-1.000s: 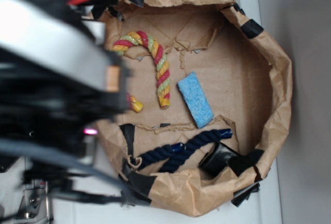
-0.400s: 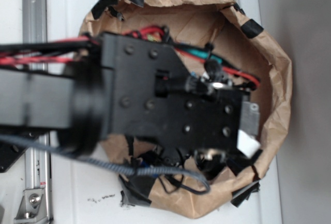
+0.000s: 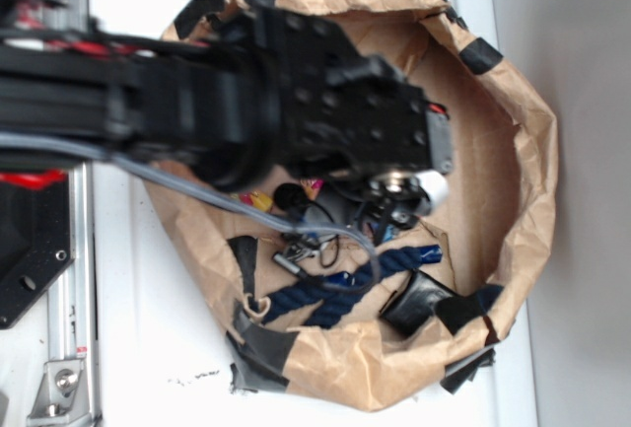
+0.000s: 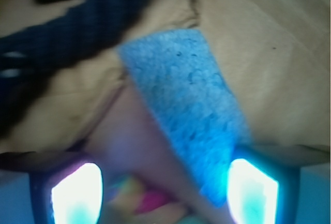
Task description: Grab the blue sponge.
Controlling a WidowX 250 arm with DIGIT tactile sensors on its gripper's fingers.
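Sky-blue foam fills the middle of my wrist view right now, so the blue sponge (image 4: pixel 189 115) is pretty much dead centre under the hand (image 4: pixel 164 192). It's lying flat on the brown paper floor of the bag (image 3: pixel 527 151), with the navy rope (image 4: pixel 67 43) just beside one end. From the outside view I can't see the sponge at all, the arm (image 3: pixel 246 102) covers it.

The hand is spread wide: two glowing fingertips (image 4: pixel 253 193) sit at the bottom corners of the wrist view, well apart. The sponge runs diagonally, its near end close against the right one rather than centred in the gap.

I'd call this the final approach, no grip yet. Next move as I see it: twist or nudge so the sponge sits between both fingers, drop down, then close. Main risk is catching the rope or the crinkled paper.
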